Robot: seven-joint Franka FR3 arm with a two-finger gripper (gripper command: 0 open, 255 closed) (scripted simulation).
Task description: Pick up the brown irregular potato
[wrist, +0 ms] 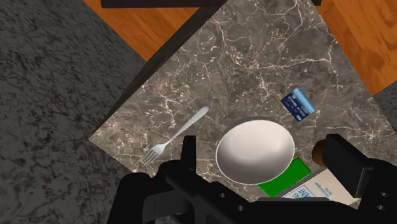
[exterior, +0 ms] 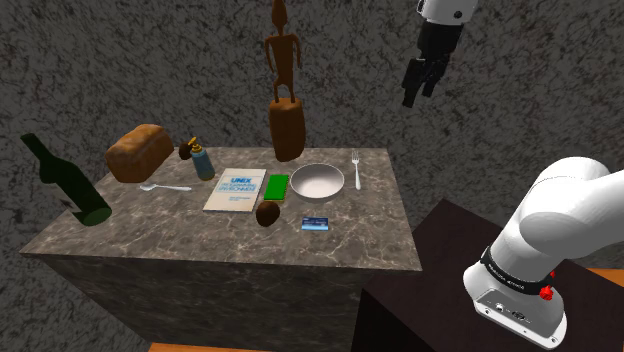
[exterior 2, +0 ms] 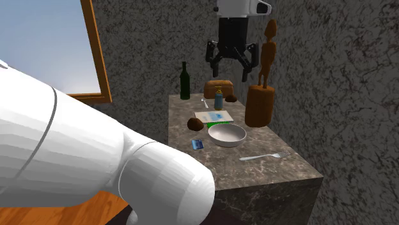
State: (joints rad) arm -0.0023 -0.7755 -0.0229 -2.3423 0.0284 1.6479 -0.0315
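The brown potato [exterior: 268,213] lies on the marble table [exterior: 370,235], in front of the green block [exterior: 277,186] and beside the white bowl [exterior: 317,181]. It also shows near the table's left edge in the second exterior view, potato [exterior 2: 195,123]. In the wrist view a sliver of the potato [wrist: 316,151] peeks out beside the right finger. My gripper [exterior: 418,85] hangs high above the table's far right corner, open and holding nothing. Its fingers spread apart in the second exterior view, gripper [exterior 2: 228,64], and in the wrist view, gripper [wrist: 264,159], above the bowl [wrist: 256,153].
On the table stand a wooden figure on a block [exterior: 285,125], a bread loaf [exterior: 140,152], a green bottle [exterior: 70,185], a small blue bottle [exterior: 203,161] with a dark lump [exterior: 186,152] beside it, a booklet [exterior: 235,189], a fork [exterior: 355,170], a spoon [exterior: 165,187] and a blue card [exterior: 315,223].
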